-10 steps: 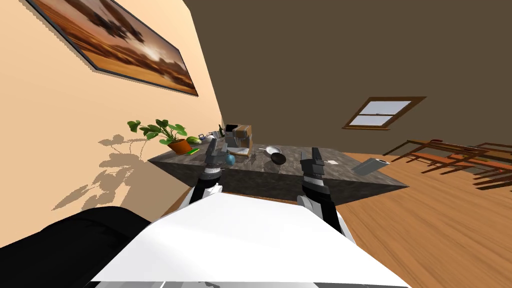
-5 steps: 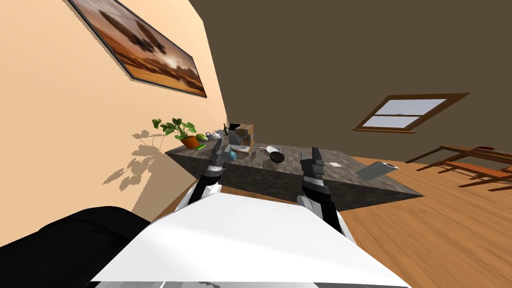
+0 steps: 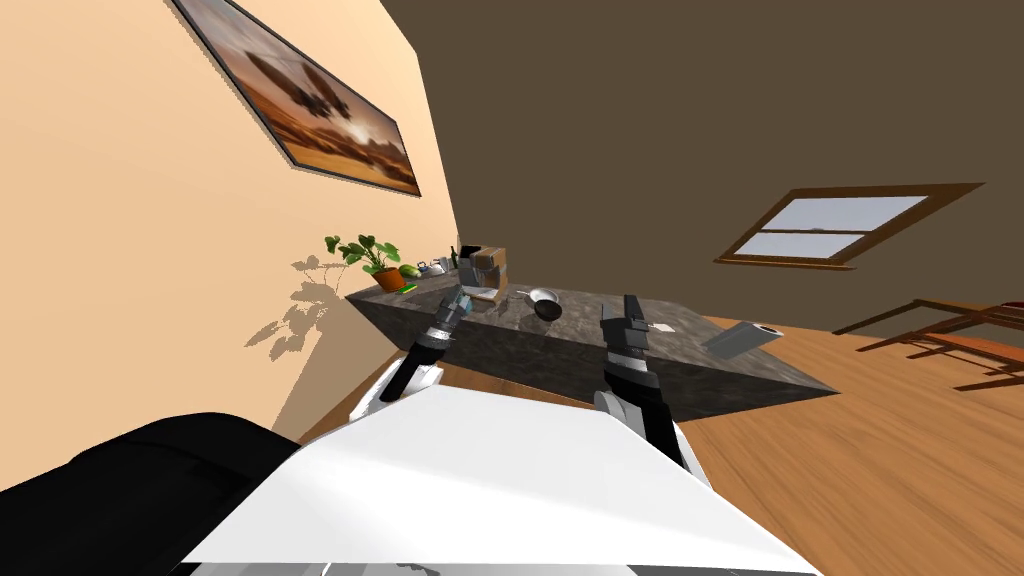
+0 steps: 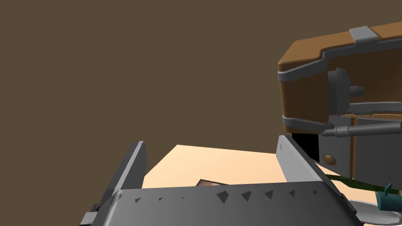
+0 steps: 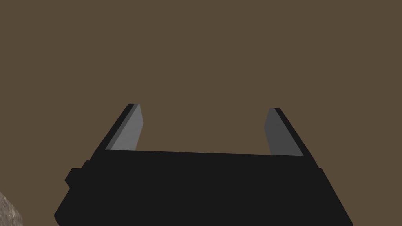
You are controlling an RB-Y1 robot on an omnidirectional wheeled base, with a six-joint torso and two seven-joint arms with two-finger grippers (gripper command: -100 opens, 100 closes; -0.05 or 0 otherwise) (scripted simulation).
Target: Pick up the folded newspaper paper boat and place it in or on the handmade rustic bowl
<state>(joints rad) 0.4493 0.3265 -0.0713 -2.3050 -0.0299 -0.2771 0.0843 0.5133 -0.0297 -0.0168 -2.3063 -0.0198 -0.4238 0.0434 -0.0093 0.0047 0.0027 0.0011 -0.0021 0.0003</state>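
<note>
Resting on the desk (image 3: pixel 585 315) beside the right claw (image 5: pixel 202 106), a small pale shape is probably the paper boat (image 3: pixel 664 327): light, flimsy, crushable; a gentle pinch on a folded edge is advised. A dark bowl (image 3: pixel 547 311) stands near. The right claw and left claw (image 4: pixel 210 145) gape empty.

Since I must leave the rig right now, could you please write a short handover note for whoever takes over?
Left gripper: open, empty, raised over the dark stone counter beside the brown and grey appliance.
Right gripper: open, empty, held up at the counter's near side.
Things: a small white thing, probably the paper boat, lies on the counter just beyond the right gripper; the dark bowl stands further to my left, beside a pale pan.
Done: nothing grasped yet.
Left to do: grasp the boat, carry it to the bowl, release it there.
</note>
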